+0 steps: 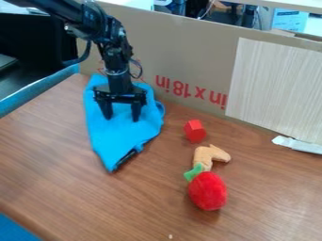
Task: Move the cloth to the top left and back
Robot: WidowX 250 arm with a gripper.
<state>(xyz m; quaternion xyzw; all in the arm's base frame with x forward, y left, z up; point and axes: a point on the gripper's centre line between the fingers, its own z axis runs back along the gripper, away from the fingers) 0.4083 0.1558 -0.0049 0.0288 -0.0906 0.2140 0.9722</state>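
We see the claw (122, 117) spread wide at the blue cloth (118, 141) on the worktop (60, 174), probably so that its fingers can pinch or free the fabric.

So my arm (108, 35) gets chopped off by the top edge, upper left, and my claw (122, 119) hides some of the blue cloth (119, 143). Pale panel (277, 84) runs off the right edge. Tiny speck (170, 236), bottom middle? Too small to tell.
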